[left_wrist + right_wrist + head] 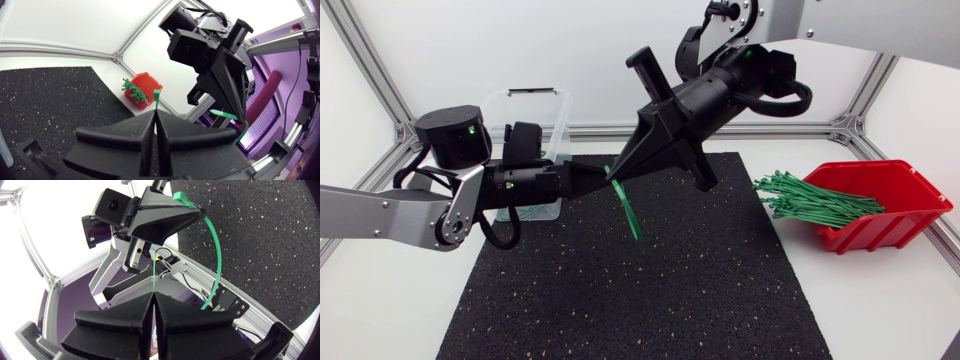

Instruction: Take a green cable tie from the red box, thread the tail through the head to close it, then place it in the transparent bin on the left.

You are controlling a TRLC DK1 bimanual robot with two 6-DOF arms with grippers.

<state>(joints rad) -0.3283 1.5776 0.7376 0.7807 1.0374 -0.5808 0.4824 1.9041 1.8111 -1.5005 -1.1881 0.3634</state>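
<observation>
The left black wedge-shaped gripper (592, 181) pinches the fat head end of a thin green plastic cable tie (631, 213). The right black wedge-shaped gripper (619, 170) pinches its tail, above the black speckled mat (620, 300). If the bent tail misses the tiny hole or slips, it could spring away and drop.

Silver-grey links (380, 212), black joints (450, 135), green LEDs (472, 128); left end effector (155, 114), right end effector (154, 296) matte black.
</observation>
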